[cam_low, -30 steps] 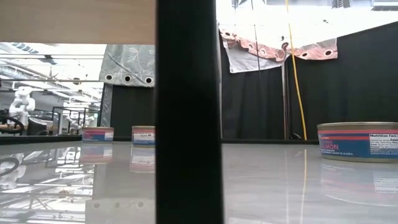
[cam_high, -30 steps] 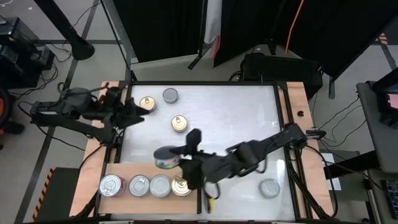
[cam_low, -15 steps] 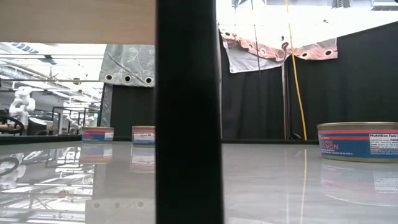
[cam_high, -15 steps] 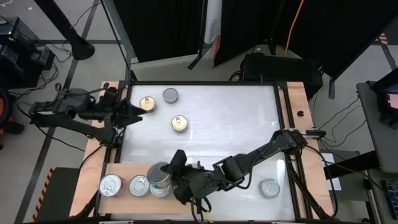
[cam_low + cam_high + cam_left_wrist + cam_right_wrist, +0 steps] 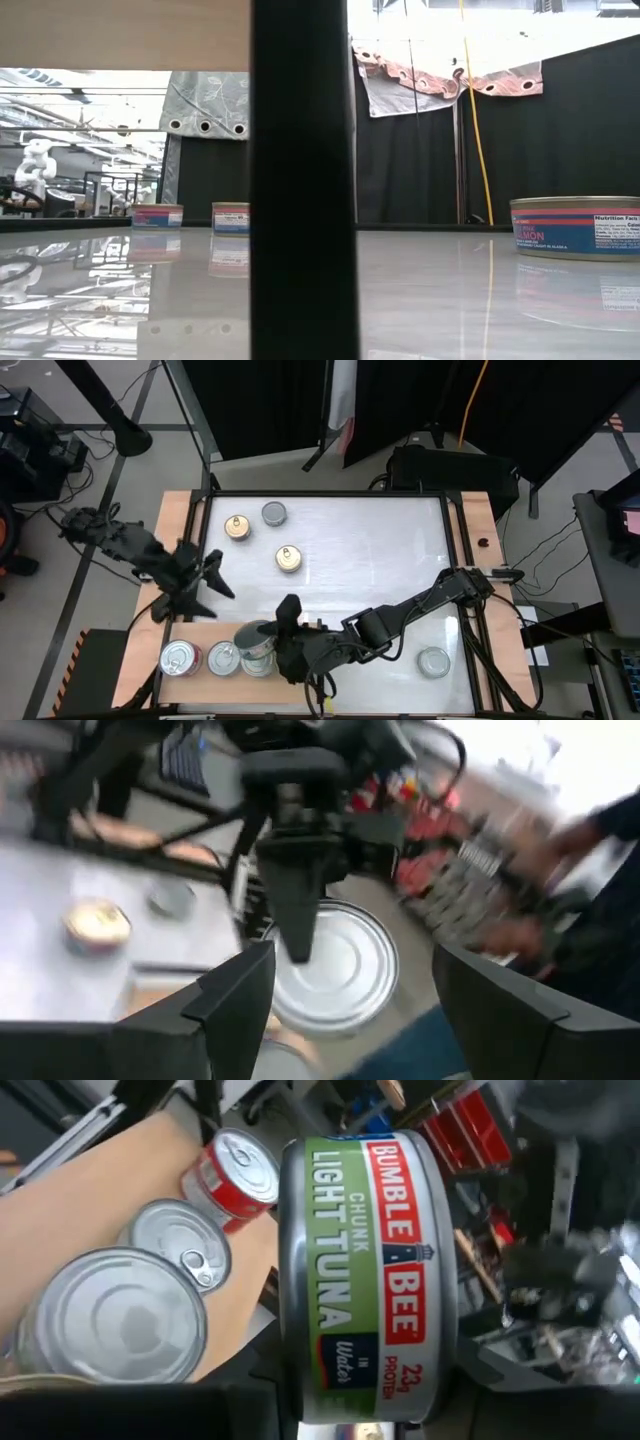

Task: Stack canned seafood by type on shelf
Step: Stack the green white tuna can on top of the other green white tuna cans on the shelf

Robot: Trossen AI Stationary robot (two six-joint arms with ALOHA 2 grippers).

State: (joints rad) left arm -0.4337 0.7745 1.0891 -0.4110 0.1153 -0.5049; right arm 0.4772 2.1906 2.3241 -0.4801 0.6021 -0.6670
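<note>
Placement step in hand. The right claw [image 5: 272,643] pinches a green-labelled tuna tin [image 5: 360,1270] over the shelf [image 5: 200,632], above the row of tins [image 5: 218,658] at the worktop's [image 5: 380,550] near left corner. Judged next: lower it squarely onto a matching silver lid, then release. The left claw [image 5: 205,582] hangs spread and empty beside the shelf. Three tins [image 5: 262,530] wait far left, one [image 5: 433,660] near right. The arm hides part of the row; the low view is blocked by a dark upright.
</note>
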